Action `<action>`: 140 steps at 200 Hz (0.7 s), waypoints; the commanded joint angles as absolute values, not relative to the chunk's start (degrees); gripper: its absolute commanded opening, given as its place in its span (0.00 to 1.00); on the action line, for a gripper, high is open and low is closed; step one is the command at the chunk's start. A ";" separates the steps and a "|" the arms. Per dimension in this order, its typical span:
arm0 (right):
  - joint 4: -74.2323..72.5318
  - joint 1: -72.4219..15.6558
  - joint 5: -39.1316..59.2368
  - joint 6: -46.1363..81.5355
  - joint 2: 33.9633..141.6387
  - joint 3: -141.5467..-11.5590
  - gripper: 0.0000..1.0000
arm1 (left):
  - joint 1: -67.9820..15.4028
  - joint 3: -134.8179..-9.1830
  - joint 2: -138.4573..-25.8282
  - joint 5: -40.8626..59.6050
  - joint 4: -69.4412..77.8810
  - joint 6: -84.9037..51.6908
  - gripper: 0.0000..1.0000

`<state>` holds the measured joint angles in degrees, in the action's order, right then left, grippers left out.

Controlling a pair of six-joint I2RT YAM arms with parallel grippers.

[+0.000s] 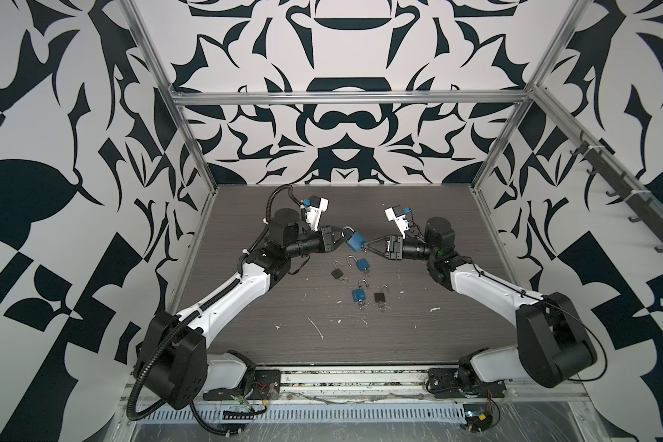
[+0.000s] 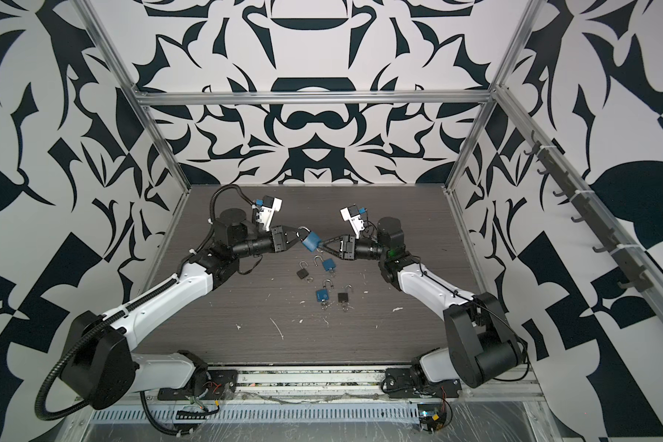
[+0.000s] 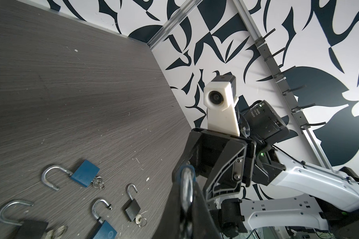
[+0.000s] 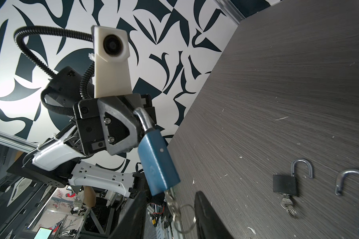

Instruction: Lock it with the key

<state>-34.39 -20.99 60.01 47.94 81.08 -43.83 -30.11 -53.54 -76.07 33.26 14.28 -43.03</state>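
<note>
A blue padlock (image 1: 355,242) (image 2: 311,242) (image 4: 158,163) hangs in the air above the table's middle. My left gripper (image 1: 343,233) (image 2: 299,234) (image 3: 187,198) is shut on its silver shackle (image 3: 187,184) (image 4: 143,120). A key (image 4: 171,199) with a wire ring (image 4: 184,219) sticks out of the padlock's underside. My right gripper (image 1: 364,248) (image 2: 322,245) (image 4: 170,194) is open, one finger on each side of the key, with a gap to both. The left fingers hide where the shackle meets the body, so I cannot tell whether it is closed.
Several more padlocks lie on the dark wood table (image 1: 418,313) below the grippers, all with open shackles and keys: a black one (image 1: 337,272), a blue one (image 1: 361,264), another blue one (image 1: 358,294) and another black one (image 1: 379,296). Patterned walls enclose three sides.
</note>
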 commanded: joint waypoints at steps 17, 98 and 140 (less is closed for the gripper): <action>-40.17 -21.62 61.61 49.57 81.55 -44.54 0.39 | -29.88 -56.20 -76.47 33.25 17.81 -43.29 0.00; -41.13 -21.71 61.93 50.27 82.09 -44.39 0.24 | -29.79 -56.74 -76.84 31.99 17.31 -42.76 0.00; -42.29 -21.80 62.18 51.01 82.62 -44.03 0.23 | -29.79 -57.13 -76.93 30.59 18.15 -42.57 0.00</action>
<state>-38.09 -21.45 60.40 50.06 82.72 -43.83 -30.04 -54.00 -76.90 32.12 14.46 -43.07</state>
